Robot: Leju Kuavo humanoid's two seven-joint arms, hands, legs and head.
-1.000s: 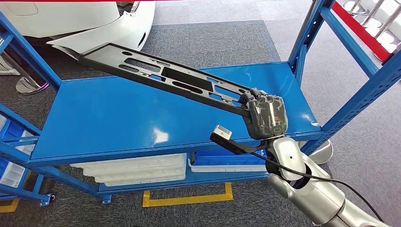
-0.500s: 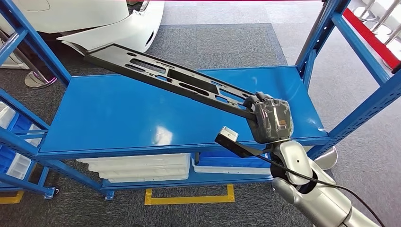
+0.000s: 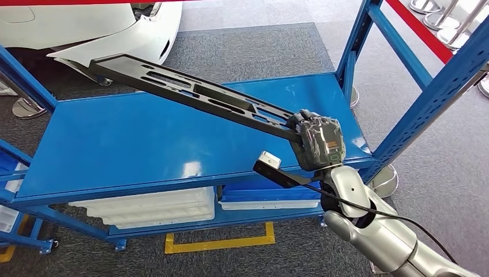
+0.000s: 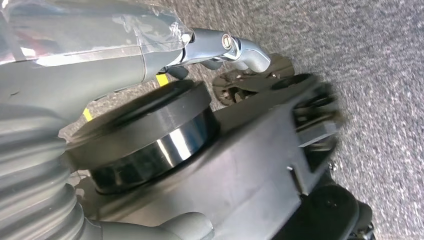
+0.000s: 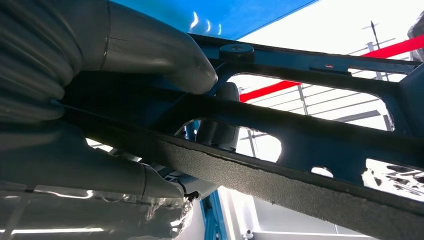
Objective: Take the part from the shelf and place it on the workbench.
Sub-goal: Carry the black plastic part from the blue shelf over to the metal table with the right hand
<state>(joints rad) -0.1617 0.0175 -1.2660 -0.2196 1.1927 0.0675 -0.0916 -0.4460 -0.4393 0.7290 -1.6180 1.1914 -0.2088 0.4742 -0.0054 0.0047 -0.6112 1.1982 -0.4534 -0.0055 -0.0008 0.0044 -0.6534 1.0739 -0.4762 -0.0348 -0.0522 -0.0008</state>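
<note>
Lighting: bright, even, from overhead. Glare: white patch on blue shelf (image 3: 190, 168) near its front edge; sheen on silver right arm (image 3: 375, 225). Head view sharp. Left wrist view: motion-blurred, soft focus. Right wrist view: backlit, background blown out white, near surfaces dark.

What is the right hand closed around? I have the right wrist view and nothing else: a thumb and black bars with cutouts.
Observer: The right hand grips one end of a long black part, a flat panel with slots.
Operator: Is the part resting on anything?
Observer: It slants up over the blue shelf, its far end raised beyond the shelf's back edge.
Operator: And the left hand?
Observer: The left wrist view shows the left hand over grey carpet, holding nothing that I can see.
</note>
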